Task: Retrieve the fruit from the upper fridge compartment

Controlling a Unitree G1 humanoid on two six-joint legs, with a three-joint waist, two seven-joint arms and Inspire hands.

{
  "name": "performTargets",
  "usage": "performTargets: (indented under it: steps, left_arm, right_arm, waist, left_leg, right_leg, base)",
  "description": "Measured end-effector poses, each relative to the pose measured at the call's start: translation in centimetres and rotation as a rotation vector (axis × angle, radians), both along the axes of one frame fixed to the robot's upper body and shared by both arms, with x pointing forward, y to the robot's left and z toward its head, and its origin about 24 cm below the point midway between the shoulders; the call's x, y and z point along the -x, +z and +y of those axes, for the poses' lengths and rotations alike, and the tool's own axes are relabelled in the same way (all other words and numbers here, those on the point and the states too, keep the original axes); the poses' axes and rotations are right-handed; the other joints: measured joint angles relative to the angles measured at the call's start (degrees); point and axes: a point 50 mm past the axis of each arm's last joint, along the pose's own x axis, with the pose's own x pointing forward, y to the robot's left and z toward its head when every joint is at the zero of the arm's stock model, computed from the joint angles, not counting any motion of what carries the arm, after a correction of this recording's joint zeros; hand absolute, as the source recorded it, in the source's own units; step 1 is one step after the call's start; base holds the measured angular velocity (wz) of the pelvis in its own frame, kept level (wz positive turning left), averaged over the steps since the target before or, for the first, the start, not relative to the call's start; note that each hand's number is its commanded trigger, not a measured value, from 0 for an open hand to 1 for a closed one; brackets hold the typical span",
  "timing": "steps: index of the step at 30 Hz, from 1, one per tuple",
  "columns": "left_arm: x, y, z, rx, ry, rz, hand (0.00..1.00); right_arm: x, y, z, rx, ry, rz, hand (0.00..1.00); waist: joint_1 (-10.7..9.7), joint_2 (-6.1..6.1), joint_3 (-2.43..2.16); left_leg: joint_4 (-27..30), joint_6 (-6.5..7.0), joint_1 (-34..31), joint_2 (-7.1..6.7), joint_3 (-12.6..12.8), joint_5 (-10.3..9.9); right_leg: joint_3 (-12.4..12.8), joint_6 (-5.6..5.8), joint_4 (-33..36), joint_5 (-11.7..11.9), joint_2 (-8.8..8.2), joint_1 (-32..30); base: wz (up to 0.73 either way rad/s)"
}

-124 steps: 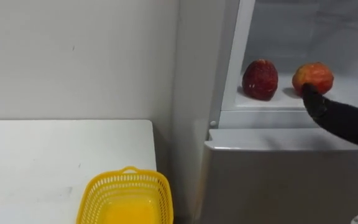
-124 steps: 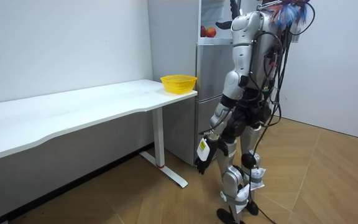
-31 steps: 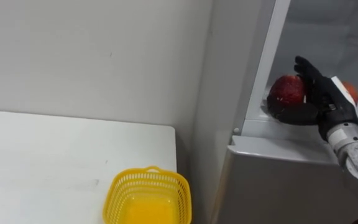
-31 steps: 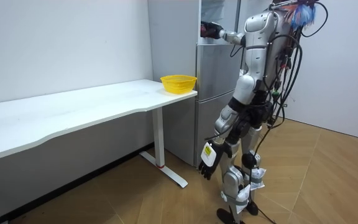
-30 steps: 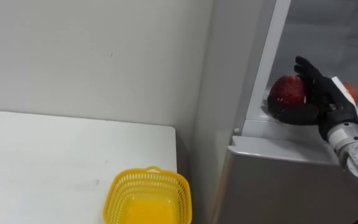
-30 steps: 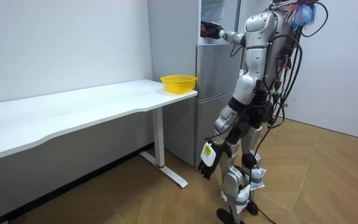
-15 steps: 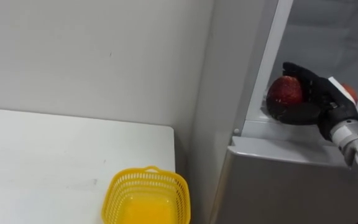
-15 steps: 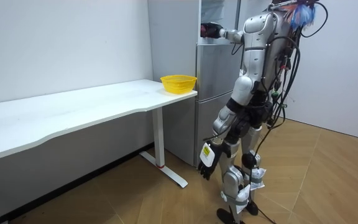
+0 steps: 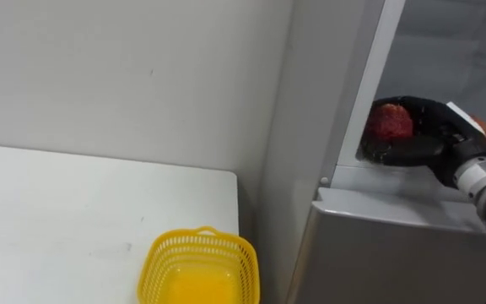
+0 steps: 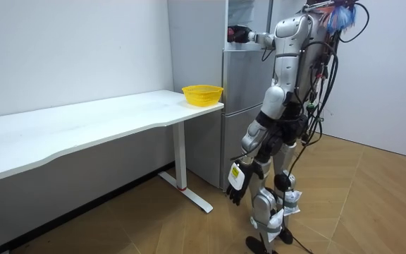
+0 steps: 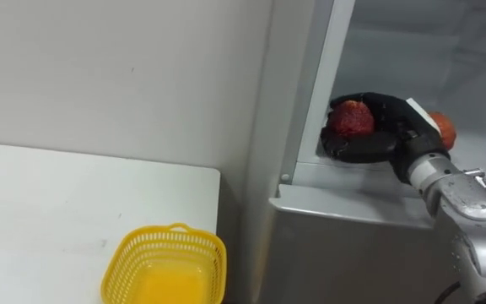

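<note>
R hand (image 9: pixel 439 132) round red fruit (image 9: pixel 388 124); 2nd fruit (image 11: pixel 442 127) behind; basket (image 9: pixel 160 266) on table (image 9: pixel 66 215).

The room is bright all over, with soft, even light. The white wall (image 9: pixel 99 76) and the table (image 9: pixel 57 211) look pale, with no glare. The wall turns greyer close to the fridge (image 9: pixel 395 253). A faint shadow lies on the floor (image 10: pixel 118 219) under the table. The right hand (image 9: pixel 435 133), curled round the red apple (image 9: pixel 389 122), looks almost black.
</note>
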Motion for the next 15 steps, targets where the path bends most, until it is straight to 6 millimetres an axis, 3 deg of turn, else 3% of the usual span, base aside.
performTargets:
  steps: [5,15]
  left_arm:
    - [-1.1,0.1,0.0,-0.007,-0.005,-0.026,0.0]
    - [-1.8,0.3,0.2,-0.019,-0.031,-0.051,0.0]
  right_arm:
    - [0.0,0.5,0.2,0.004,0.001,-0.016,1.0]
    - [0.9,1.8,2.5,0.114,0.002,-0.114,1.0]
  waist:
    - [0.4,0.05,-0.03]
    - [0.04,0.45,-0.29]
  left_leg:
    - [-0.39,-0.01,-0.09,0.12,0.21,-0.01]
    - [-0.52,-0.2,-0.01,0.6,1.67,0.05]
  right_leg:
    - [0.36,0.0,0.19,0.0,0.11,-0.5]
    - [1.53,-0.12,0.3,0.09,0.55,-1.03]
  base:
    - [-0.04]
    - [-0.07]
